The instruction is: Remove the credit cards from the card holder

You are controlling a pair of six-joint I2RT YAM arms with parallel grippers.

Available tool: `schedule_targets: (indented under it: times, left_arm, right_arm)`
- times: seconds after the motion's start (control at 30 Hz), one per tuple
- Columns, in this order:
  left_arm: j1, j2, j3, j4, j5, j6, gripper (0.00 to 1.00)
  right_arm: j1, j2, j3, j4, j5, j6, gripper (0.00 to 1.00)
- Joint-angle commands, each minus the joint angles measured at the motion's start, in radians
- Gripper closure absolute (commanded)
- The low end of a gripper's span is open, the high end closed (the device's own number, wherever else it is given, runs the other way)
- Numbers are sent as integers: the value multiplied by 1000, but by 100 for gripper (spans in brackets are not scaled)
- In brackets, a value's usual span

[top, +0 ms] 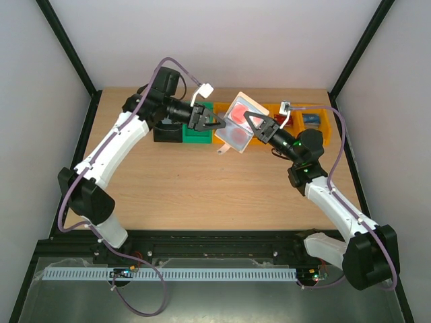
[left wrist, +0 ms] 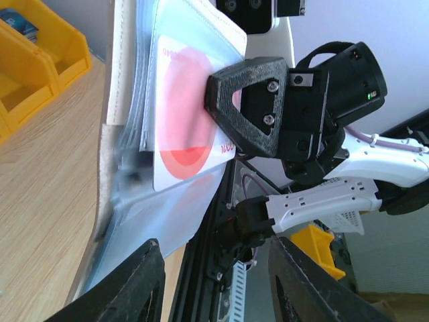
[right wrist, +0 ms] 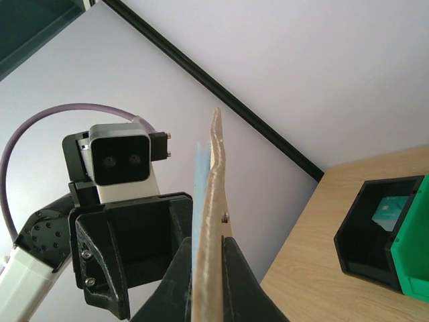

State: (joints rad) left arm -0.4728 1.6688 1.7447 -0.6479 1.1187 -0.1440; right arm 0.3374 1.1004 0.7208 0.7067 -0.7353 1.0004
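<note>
Fingers (right wrist: 240, 285) of the right gripper (right wrist: 208, 295) are pressed tight on the right edge of the card holder (right wrist: 214, 174), which they hold upright in the air above the table (top: 202, 195), just in front of the row of bins. From the left wrist view the holder hangs open, and a white card with a red disc (left wrist: 177, 87) sits inside a see-through sleeve, partly covered by the right gripper's black finger.

The left gripper (top: 204, 121) is right beside the holder's other face. Its fingers (left wrist: 144, 285) stand apart with nothing visibly pinched between them, and the sleeve's lower corner lies close to one of them.

A teal card (right wrist: 387, 211) lies in the black bin (right wrist: 365, 235) next to the green bin (right wrist: 412, 251). A blue card (left wrist: 20, 23) lies in one of the orange bins (left wrist: 40, 64).
</note>
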Motion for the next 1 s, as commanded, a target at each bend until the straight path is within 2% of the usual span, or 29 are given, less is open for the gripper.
schedule_targets:
  times: [0.0, 0.37, 0.57, 0.83, 0.97]
  left_arm:
    - [-12, 16, -4, 85, -3, -97, 56]
    - [-10, 31, -5, 117, -65, -93, 55]
    - [-10, 36, 21, 177, -39, -135, 56]
    - [-31, 39, 36, 187, 0, -159, 79]
    - [-37, 42, 30, 191, 17, -165, 83]
  right_arm:
    - [10, -18, -3, 74, 5, -1, 98]
    - [19, 0, -8, 194, -82, 50, 98]
    - [45, 31, -14, 204, -88, 52, 98]
    - [51, 55, -31, 202, -36, 40, 98]
    - [51, 56, -31, 201, -27, 33, 98]
